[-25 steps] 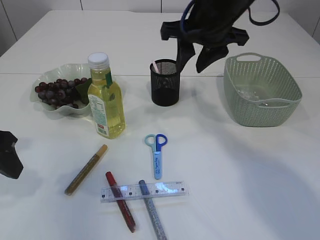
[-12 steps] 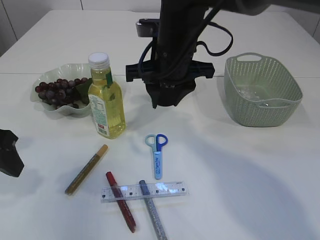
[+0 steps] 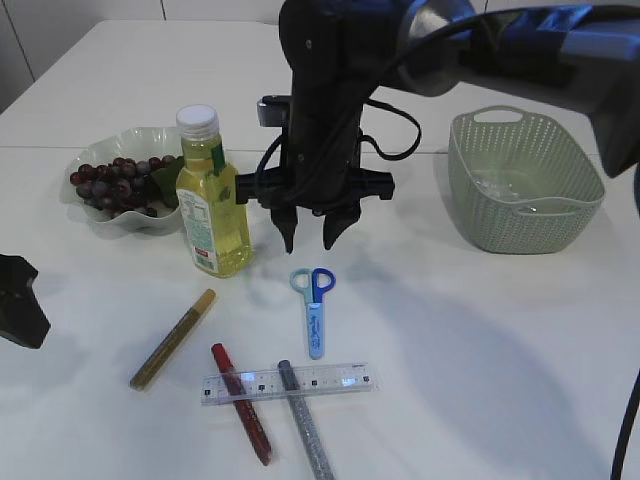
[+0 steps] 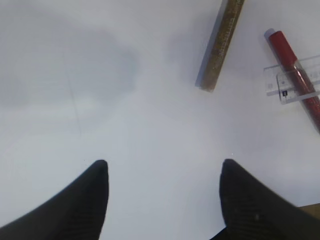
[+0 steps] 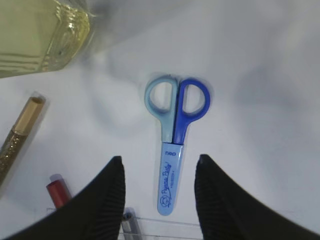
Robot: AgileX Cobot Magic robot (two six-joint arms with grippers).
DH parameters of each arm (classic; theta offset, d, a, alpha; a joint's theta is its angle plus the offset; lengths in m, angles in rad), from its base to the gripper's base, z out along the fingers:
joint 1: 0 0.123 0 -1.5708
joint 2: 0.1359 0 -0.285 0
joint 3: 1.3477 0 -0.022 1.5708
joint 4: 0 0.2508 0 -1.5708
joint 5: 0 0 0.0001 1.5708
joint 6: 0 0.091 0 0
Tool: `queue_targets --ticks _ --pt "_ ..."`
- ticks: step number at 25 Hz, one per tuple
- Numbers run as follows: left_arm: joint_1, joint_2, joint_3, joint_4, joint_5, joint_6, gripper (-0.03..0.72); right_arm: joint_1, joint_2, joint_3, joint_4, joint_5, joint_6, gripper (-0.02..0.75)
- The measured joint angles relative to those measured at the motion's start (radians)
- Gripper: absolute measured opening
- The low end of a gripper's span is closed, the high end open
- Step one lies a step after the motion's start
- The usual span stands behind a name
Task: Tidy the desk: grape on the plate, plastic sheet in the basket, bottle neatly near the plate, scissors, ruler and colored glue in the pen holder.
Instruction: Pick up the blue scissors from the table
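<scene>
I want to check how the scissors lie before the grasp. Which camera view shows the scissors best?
The right wrist view: the scissors lie flat, closed, large and unobstructed between the open right pincer tips, handles away from the camera. The exterior view shows them smaller, below that pincer. The left wrist view shows none of them.

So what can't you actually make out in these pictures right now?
- Pen holder: hidden in the exterior view behind the right arm; absent from both wrist views.
- Basket contents: something pale shows inside, too small and faint in the exterior view to identify.
- Silver glue: its lower end is cut off by the bottom edge of the exterior view.
- Left end effector: mostly cut off by the exterior view's left edge.
</scene>
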Motion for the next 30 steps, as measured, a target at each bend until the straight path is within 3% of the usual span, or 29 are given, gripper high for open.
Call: queue_targets --ticks 15,30 --pt "0.0 0.0 0.0 0.0 -0.015 0.0 0.489 0.0 0.111 -0.007 0.059 -0.004 0.007 0.37" --pt "0.0 0.0 0.0 0.0 -0.015 0.0 0.489 0.0 0.128 -0.007 0.035 -0.008 0.008 0.368"
